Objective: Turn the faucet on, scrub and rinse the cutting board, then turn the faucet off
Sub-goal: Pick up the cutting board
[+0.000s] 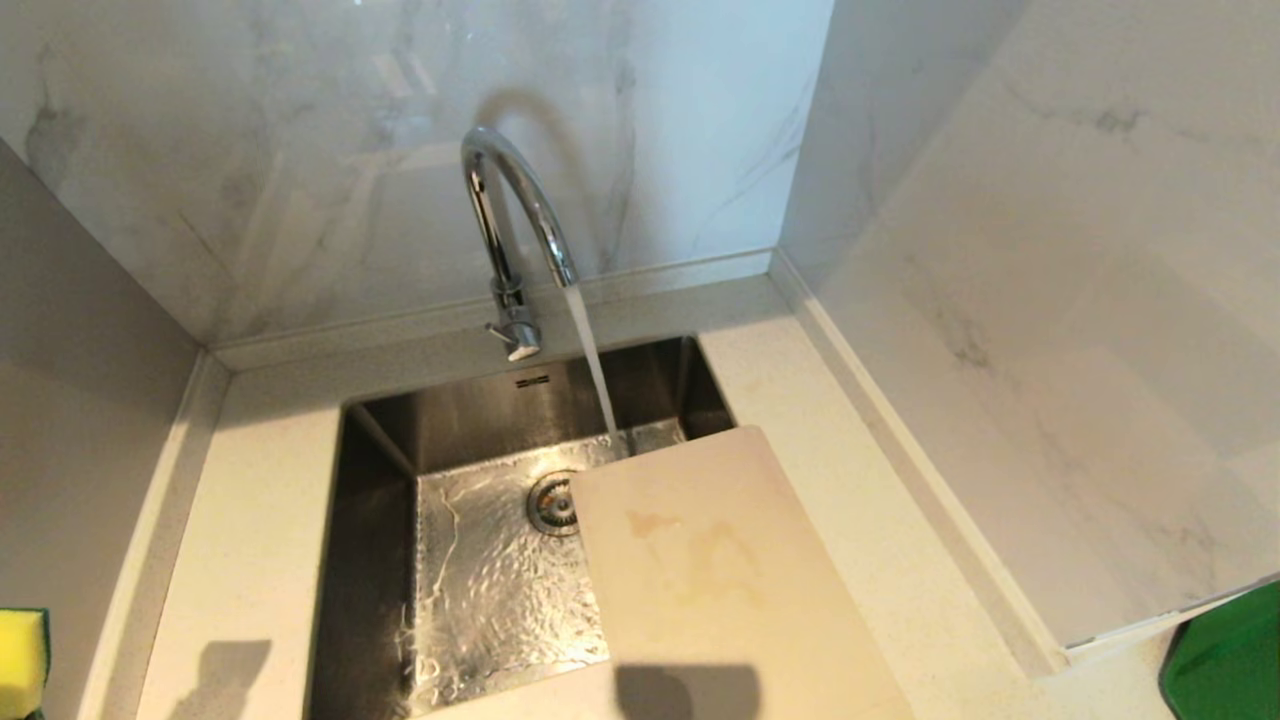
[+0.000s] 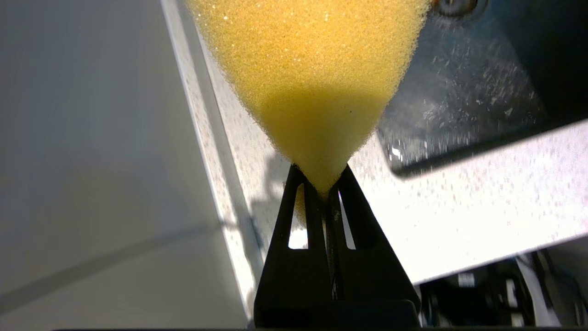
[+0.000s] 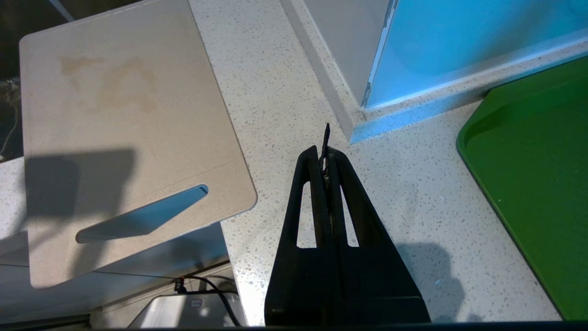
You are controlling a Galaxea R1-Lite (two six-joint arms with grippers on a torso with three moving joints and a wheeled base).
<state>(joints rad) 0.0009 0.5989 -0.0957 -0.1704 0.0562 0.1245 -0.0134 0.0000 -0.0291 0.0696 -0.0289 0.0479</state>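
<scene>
Sponge (image 2: 312,82) sits pinched at one corner between the closed fingers of the left tool (image 2: 327,186), fanning out wide beyond the tips; that grip leaves a broad soft face free for scrubbing. It hangs above the tabletop (image 2: 482,193) on the left side of the sink (image 1: 380,500), and its yellow edge shows at the near left corner of the head view. The right tool (image 3: 325,158) hovers over bare speckled tabletop to the right of the sink, jaws pressed together with nothing between them, a green tray (image 3: 537,184) further right.

The cutting board (image 1: 720,570) lies flat across the sink's near right corner, part over the basin and part resting on the tabletop, so rinse water can probably drain straight down. Its long axis runs from the robot toward the back wall, leaning a little left at the far end; the slot handle (image 3: 142,216) is at the near end, overhanging the tabletop's front edge. Yellowish stains mark its far half.

At the back of the sink the faucet (image 1: 510,220) is running, its stream (image 1: 595,360) landing just beside the board's far corner. Scrubbing looks not yet begun.
</scene>
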